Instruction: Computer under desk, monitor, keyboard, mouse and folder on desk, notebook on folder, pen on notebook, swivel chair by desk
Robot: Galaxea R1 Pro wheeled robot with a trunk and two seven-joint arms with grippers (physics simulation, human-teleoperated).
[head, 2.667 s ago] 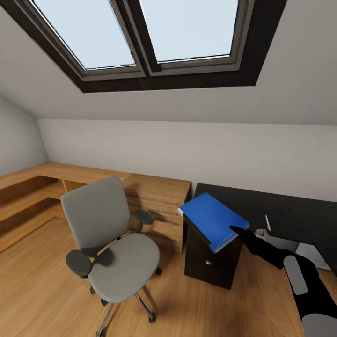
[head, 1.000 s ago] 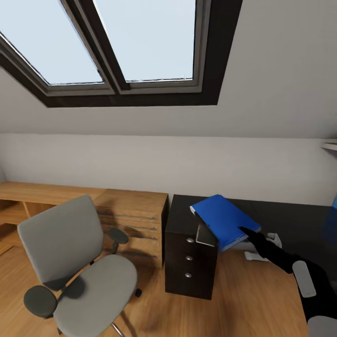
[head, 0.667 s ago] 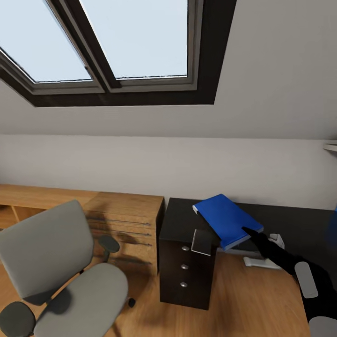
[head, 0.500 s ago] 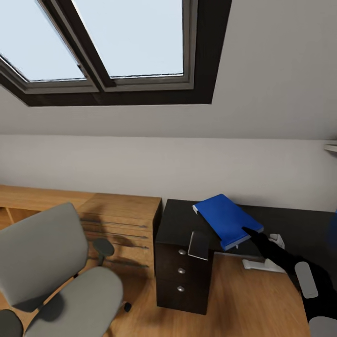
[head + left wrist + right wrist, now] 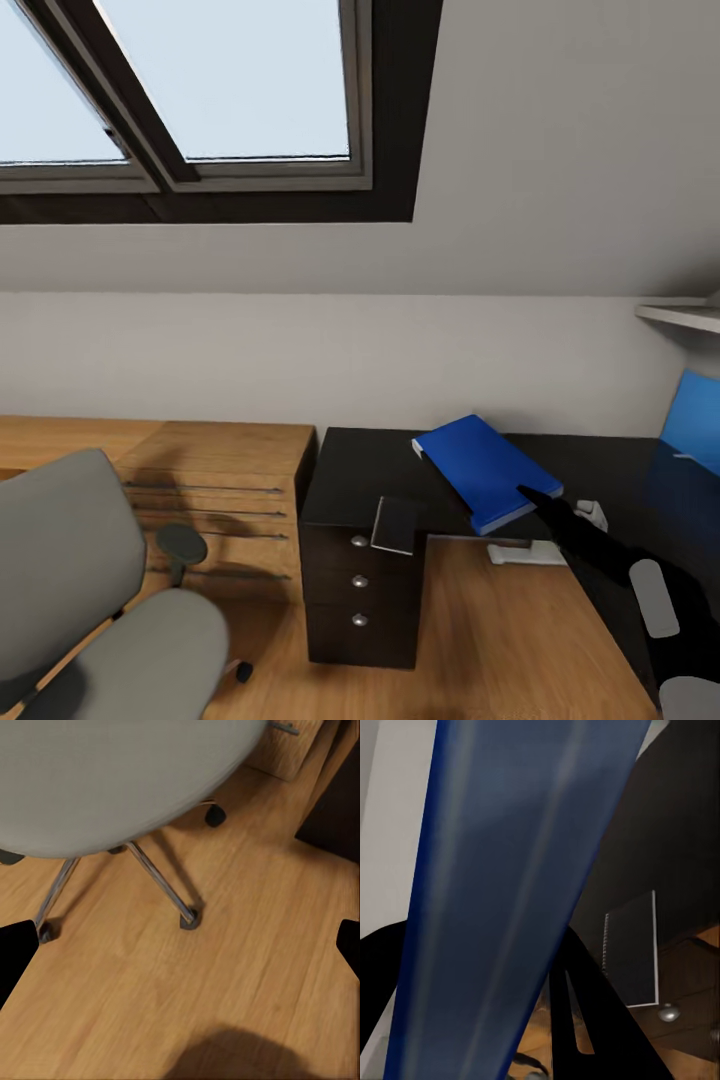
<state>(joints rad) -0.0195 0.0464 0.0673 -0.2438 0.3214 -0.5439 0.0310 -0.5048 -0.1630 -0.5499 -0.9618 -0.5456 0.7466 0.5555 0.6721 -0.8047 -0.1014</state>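
Note:
My right gripper is shut on the near edge of the bright blue folder, which it holds tilted over the glossy black desk. In the right wrist view the folder runs between my black fingers. The small black spiral-bound notebook lies at the desk's front edge above the drawer unit. The grey swivel chair stands at the lower left. My left gripper hangs open over the floor beside the chair's chrome base.
A light wooden dresser adjoins the desk's left end. A pale white object sits under the desk. A blue panel and a wall shelf are at the right. Wooden floor lies open in front of the desk.
The camera has swung right, so the chair and dresser slid left in the picture. The folder stays in my right gripper and now hangs farther along the desk, past the drawer unit.

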